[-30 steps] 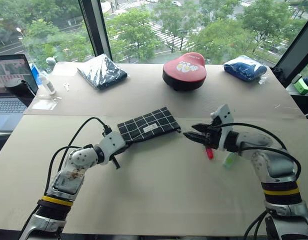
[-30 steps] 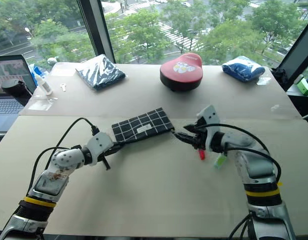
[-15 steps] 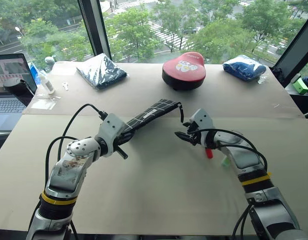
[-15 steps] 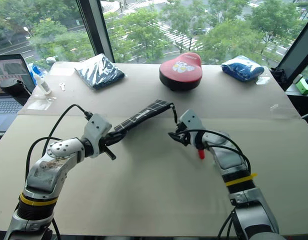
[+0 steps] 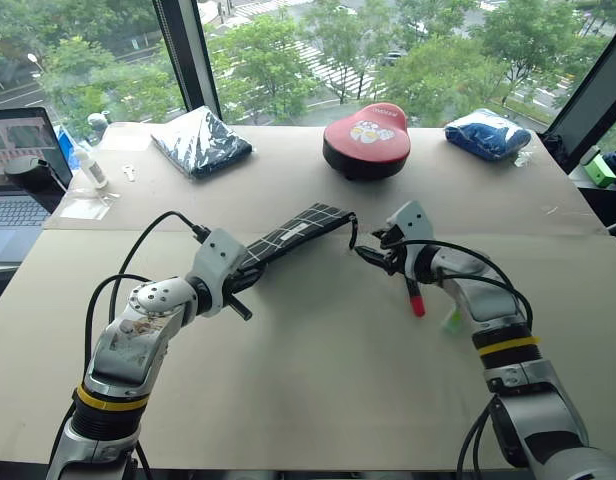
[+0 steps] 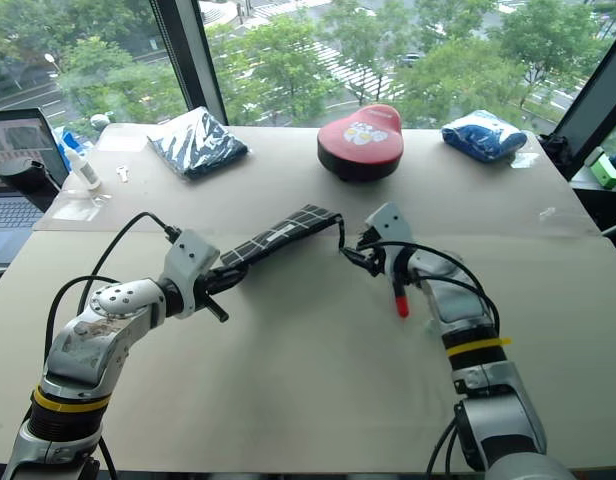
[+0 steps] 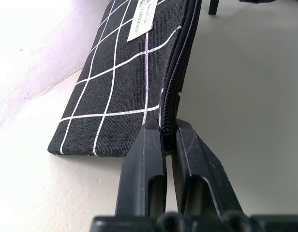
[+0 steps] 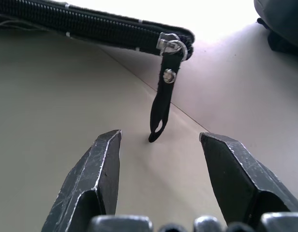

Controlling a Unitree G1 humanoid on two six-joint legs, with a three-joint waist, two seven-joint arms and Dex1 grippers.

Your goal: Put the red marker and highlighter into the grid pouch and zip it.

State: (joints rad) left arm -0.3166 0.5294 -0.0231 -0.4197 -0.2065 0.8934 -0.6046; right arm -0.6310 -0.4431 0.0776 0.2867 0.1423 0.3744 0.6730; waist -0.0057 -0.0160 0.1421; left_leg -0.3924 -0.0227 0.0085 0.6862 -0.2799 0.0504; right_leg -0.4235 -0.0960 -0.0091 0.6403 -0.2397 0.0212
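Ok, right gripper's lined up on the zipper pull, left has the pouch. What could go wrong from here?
The pull strap dangles loose between the open right gripper fingers, so closing could miss it. The left gripper pinches only the zipper edge of the grid pouch; tugging might slip it free. The red marker lies beneath the right arm.

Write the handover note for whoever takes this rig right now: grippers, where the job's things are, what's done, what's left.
Left gripper: shut on the grid pouch at its zipper edge, holding it tilted up off the table.
Right gripper: open, empty, lined up on the zipper pull hanging at the pouch's far end.
Red marker and highlighter: on the table beside the right arm.
Done: pouch gripped and raised.
Left: grab the pull, unzip, load both pens, zip shut.
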